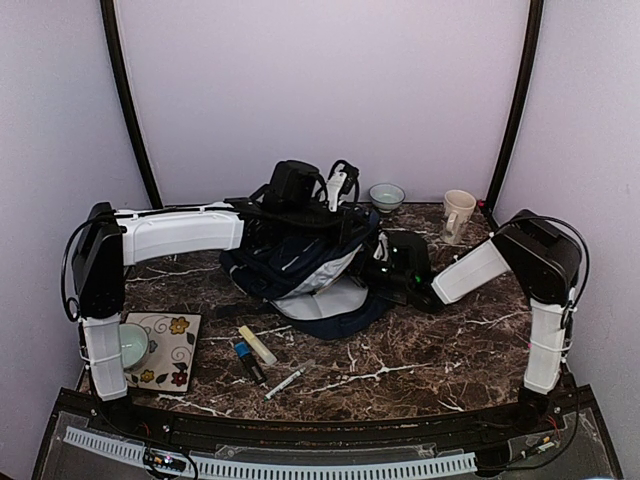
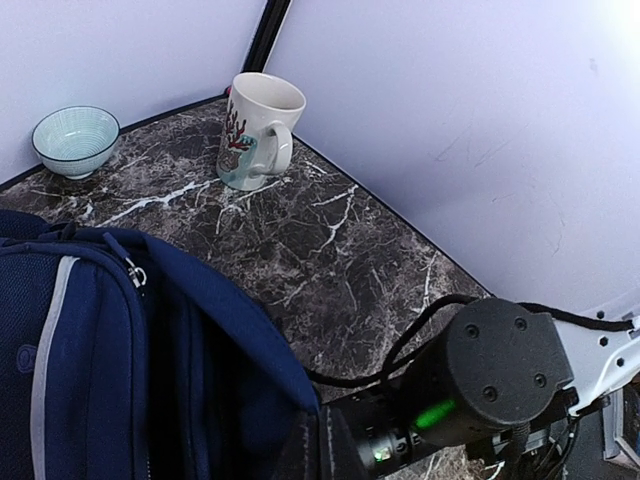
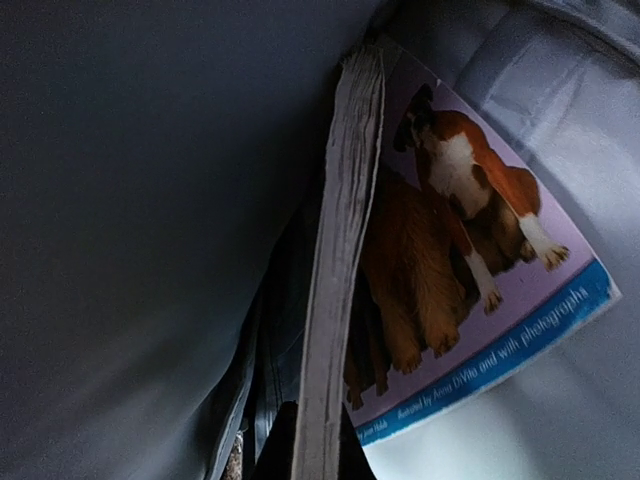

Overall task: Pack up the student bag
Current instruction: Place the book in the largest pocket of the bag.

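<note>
The student bag, navy with white stripes, lies in the middle of the table with its mouth facing right. My left gripper sits above the bag's far edge, shut, and seems to hold the blue flap up. Its fingers show at the bottom of the left wrist view. My right gripper is inside the bag, shut on a thin picture book with dogs on the cover. The dark fingertips pinch the book's page edge. From above, only the right wrist shows at the bag's mouth.
A pale green bowl and a white mug stand at the back right. A floral mat with a green cup lies front left. A yellow highlighter, a dark marker and a white pen lie before the bag.
</note>
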Motion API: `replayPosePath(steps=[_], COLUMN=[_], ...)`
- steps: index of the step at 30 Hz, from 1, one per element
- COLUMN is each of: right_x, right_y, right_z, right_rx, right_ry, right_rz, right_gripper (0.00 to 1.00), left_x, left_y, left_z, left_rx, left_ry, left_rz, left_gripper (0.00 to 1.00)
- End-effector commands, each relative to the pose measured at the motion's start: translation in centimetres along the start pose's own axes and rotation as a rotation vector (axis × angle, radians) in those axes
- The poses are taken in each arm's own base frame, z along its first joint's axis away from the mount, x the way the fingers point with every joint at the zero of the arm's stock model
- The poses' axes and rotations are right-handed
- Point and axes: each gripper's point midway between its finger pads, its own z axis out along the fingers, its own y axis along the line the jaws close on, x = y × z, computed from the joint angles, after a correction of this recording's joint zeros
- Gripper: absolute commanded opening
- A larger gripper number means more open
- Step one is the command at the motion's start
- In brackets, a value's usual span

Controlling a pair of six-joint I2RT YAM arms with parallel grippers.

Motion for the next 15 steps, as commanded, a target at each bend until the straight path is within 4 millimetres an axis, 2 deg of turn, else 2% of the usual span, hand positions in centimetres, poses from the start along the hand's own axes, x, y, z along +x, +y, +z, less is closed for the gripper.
replayPosePath(steps=[1,7,9,13,15], right_x=[-0.5,-0.2,0.1,0.5,0.4], right_y=[2.1,0.9,0.5,-0.2,-0.4], right_z=[1.3,2.0,2.0,1.0,0.1], right_rx=[-0.060,0.014,0.041,0.102,0.134], right_ry=[0.016,0.055,0.082,0.117,0.114], right_rz=[-0.074,-0.141,-0.168,-0.211,-0.243], right_gripper=[0.00,0.00,0.04,0.19,0.35], left_x=[-4.5,-4.3,-4.1,-4.2,-4.3], left_y=[-4.5,-4.9,-4.8,-4.8,-4.8], left_z=[-1.5,-1.5,-1.4,-1.5,-1.4], left_rx=[0.166,0.196,0.192,0.187,0.190], left_ry=[-0.133,-0.125,-0.119,-0.122,-0.128], left_rz=[0.025,0.015,0.016,0.012,0.010], left_gripper=[0.00,0.00,0.00,0.00,0.00])
